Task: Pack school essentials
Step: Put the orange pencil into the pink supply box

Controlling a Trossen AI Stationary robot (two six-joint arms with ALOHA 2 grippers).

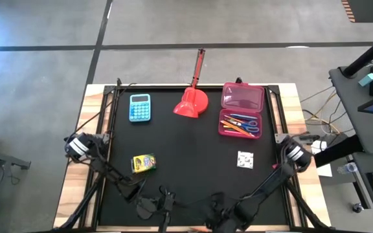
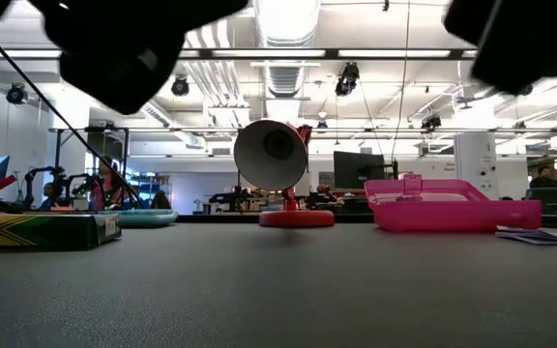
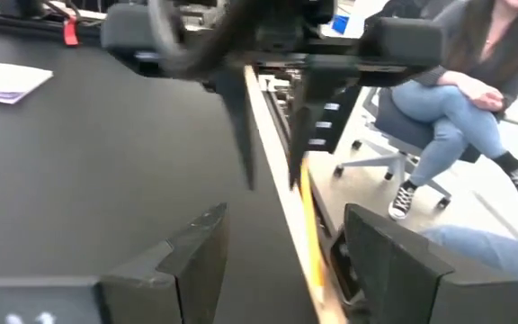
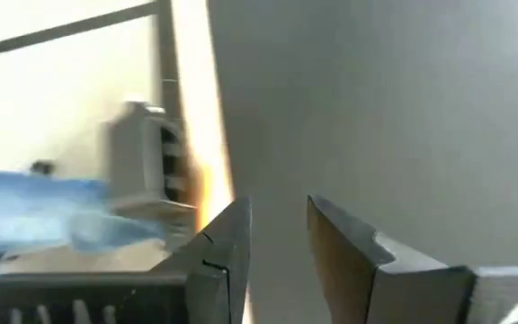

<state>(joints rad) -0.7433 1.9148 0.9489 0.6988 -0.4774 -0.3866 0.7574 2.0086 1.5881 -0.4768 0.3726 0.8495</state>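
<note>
A pink pencil case (image 1: 241, 109) lies open at the far right of the black mat (image 1: 193, 175). Orange, red and blue pencils and blue-handled scissors (image 1: 246, 123) lie in its lower half. The yellow-green crayon box (image 1: 144, 162) lies flat at the near left, and the white speckled square (image 1: 245, 159) lies flat at the near right. My left gripper (image 1: 157, 207) hovers open by the near edge. My right gripper (image 1: 215, 217) is beside it, its fingers (image 4: 227, 243) a narrow gap apart with nothing between them.
A light-blue calculator (image 1: 140, 107) lies at the far left, and a red desk lamp (image 1: 192, 100) stands at the far middle. The wooden table edge (image 3: 281, 135) runs just past both grippers. A person (image 3: 457, 90) sits on a chair beyond it.
</note>
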